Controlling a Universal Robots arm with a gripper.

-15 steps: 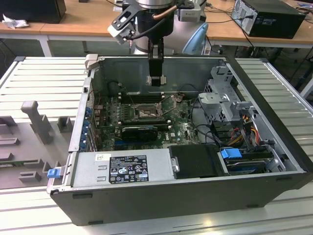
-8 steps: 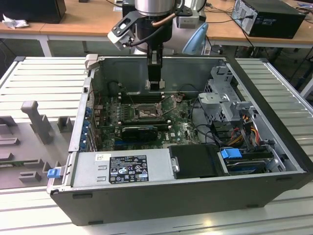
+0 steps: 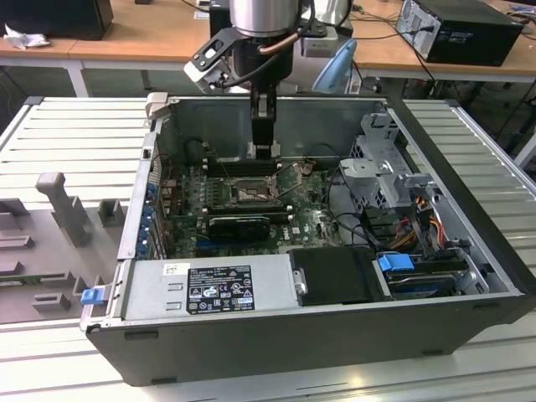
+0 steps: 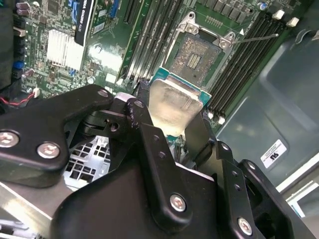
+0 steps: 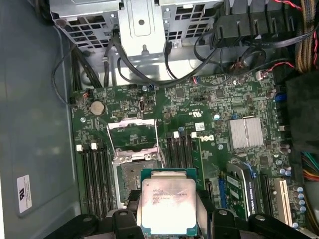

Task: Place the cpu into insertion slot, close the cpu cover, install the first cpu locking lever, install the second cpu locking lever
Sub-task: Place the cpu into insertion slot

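The black two-fingered end effector [image 3: 266, 149] hangs inside the open grey metal computer case [image 3: 251, 339], which lies on the silver slatted bench [image 3: 473, 138]. It is clenched on the small flat square cpu [image 5: 168, 201] with the pale silver metal top: in the second wrist view its black fingers [image 4: 144, 124] press against two opposite edges of the chip.

The cpu is held clear of the green motherboard [image 5: 199, 99], level, and not seated. In the first wrist view it overlaps one edge of the square insertion slot [image 5: 133, 175], whose dark centre lies bare inside its silvery rim. The slot sits near the middle of the board, between rows of long black memory slots [image 5: 94, 174].

The thin silvery square-framed cpu cover [image 5: 132, 130] stands swung open on the far side of the slot from the chip. A thin metal lever rod [image 4: 256, 36] juts from one slot corner over the memory slots.
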